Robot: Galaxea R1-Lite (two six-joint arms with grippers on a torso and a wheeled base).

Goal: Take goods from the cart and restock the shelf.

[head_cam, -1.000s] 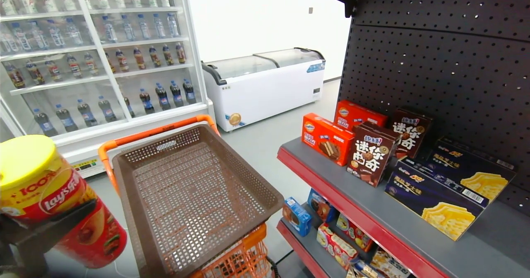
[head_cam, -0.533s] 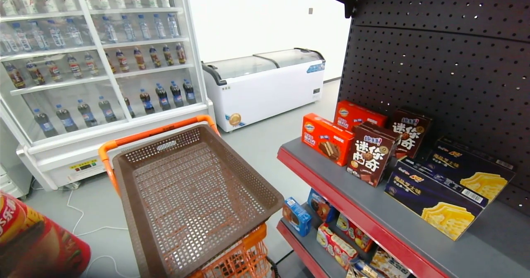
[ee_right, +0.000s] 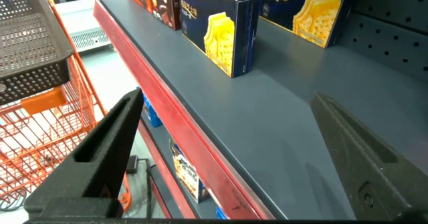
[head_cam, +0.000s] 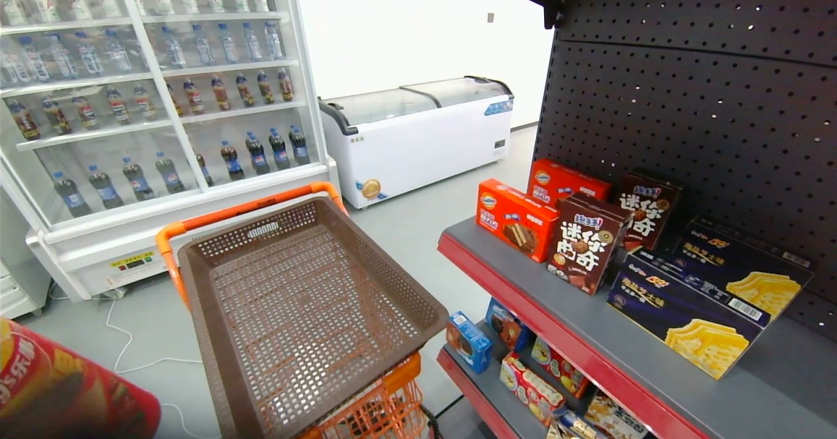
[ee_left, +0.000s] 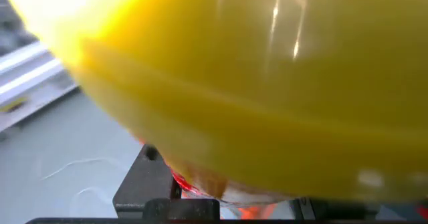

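A red chip can point(head_cam: 62, 393) with a yellow lid point(ee_left: 267, 83) sits at the bottom left corner of the head view, left of the cart. My left gripper point(ee_left: 221, 207) is shut on it, its black parts showing under the lid. The cart's brown mesh basket point(head_cam: 392, 275) holds nothing. My right gripper point(ee_right: 227, 100) is open, with its black fingers point(ee_right: 110, 144) spread wide over the bare grey shelf board point(ee_right: 267, 130). On that shelf point(head_cam: 523, 288) stand red boxes point(head_cam: 516, 218), brown boxes point(head_cam: 585, 243) and dark blue boxes point(head_cam: 686, 315).
A glass drinks cooler point(head_cam: 150, 86) and a white chest freezer point(head_cam: 418, 131) stand behind the cart. A lower shelf point(head_cam: 471, 386) carries small snack packs. Black pegboard point(head_cam: 686, 99) backs the shelf. A white cable point(head_cam: 131, 354) lies on the floor.
The chip can has dropped from the middle left to the bottom left corner of the head view, so its yellow lid has left that view. Cart and shelf goods have not moved.
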